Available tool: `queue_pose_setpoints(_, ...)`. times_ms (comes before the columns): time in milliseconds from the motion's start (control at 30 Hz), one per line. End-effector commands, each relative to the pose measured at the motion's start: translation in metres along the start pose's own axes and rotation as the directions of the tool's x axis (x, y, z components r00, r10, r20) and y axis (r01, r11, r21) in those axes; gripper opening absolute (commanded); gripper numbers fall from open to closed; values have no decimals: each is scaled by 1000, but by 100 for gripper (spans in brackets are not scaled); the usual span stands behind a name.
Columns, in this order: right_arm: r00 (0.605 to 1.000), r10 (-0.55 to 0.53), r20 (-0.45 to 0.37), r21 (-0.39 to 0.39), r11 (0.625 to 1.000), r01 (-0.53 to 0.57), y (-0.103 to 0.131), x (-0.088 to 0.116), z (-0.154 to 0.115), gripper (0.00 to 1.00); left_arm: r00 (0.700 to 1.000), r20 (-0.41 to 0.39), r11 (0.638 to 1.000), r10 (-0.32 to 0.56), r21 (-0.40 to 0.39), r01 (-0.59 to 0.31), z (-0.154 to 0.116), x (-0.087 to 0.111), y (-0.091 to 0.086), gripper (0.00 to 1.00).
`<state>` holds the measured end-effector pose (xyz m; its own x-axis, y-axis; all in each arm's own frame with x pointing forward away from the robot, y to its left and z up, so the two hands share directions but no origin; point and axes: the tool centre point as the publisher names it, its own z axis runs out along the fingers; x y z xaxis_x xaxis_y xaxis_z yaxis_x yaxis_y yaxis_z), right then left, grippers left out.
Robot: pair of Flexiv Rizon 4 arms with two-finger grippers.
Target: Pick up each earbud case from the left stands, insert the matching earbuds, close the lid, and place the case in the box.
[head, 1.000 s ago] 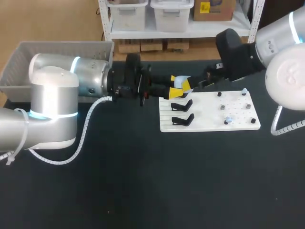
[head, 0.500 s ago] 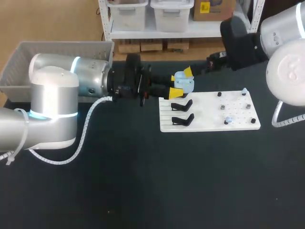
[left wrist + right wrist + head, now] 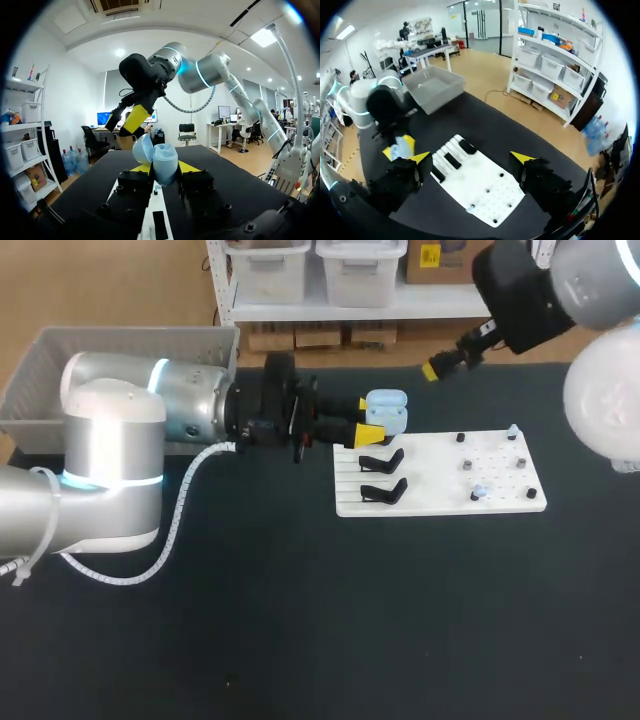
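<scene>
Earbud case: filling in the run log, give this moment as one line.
left fingers: shut on light blue earbud case | case: by black stands on white board | right fingers: open, empty, clear of case

Bright, even light falls from overhead. The dark desk [image 3: 300,640] soaks it up and looks matte, while the white board [image 3: 440,490] is the brightest patch. Soft highlights sit on the silver left arm [image 3: 110,410]. The pale blue case [image 3: 164,157] carries a gentle sheen, and shadows under the black stands [image 3: 383,490] are thin and faint.
</scene>
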<state>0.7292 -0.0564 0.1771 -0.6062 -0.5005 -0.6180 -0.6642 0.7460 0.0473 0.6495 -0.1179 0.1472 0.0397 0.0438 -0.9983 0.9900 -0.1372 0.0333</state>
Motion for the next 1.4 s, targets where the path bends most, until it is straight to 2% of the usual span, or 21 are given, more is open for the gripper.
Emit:
queue_pose_setpoints(33,987,28,-156,285,958,18,-17,1,17,100,1000,3,1000,4,-6,-4,0,1,-2,0)
queue_pose_setpoints(200,972,96,-213,303,953,-28,-34,18,28,100,1000,3,1000,4,-6,-4,0,1,-2,0)
queue_pose_setpoints(433,948,146,-281,316,947,-52,-46,44,37,100,1000,3,1000,4,-6,-4,0,1,-2,0)
queue_pose_setpoints(967,894,267,-359,360,924,-132,-74,92,43,100,1000,3,1000,4,-6,-4,0,1,-2,0)
queue_pose_setpoints(1400,897,277,-345,355,923,-149,-75,94,43,100,1000,3,1000,4,-6,-4,0,1,-2,0)
